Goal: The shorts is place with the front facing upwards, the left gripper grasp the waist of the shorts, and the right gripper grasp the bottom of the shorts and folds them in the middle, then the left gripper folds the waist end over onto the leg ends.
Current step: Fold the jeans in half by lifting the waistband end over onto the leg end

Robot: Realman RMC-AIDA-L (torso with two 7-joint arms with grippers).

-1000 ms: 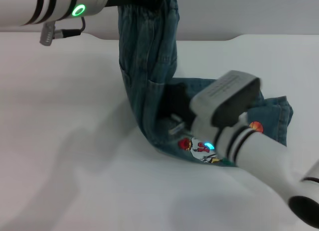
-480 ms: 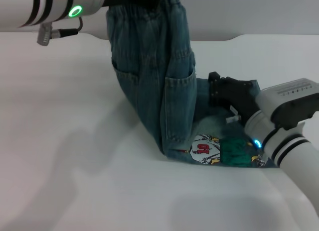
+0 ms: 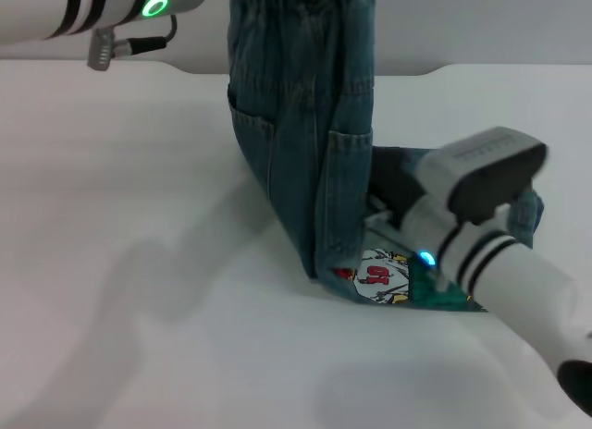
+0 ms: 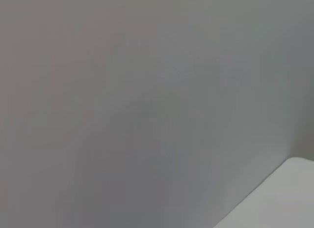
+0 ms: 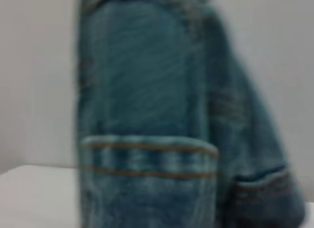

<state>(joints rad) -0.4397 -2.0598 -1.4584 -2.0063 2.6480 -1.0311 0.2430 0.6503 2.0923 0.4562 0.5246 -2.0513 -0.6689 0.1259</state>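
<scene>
Hanging shorts (image 3: pixel 301 124) | left gripper unseen | right gripper (image 3: pixel 388 207) state unclear

Before me lies a white table (image 3: pixel 139 290) — matte, softly shadowed — its far edge meeting a plain grey wall (image 3: pixel 481 27); my left wrist view shows the same wall.

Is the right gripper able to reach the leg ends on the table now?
Probably yes. The right gripper is low beside the leg ends, which lie flat on the table; only the hanging shorts crowd its left side.
</scene>
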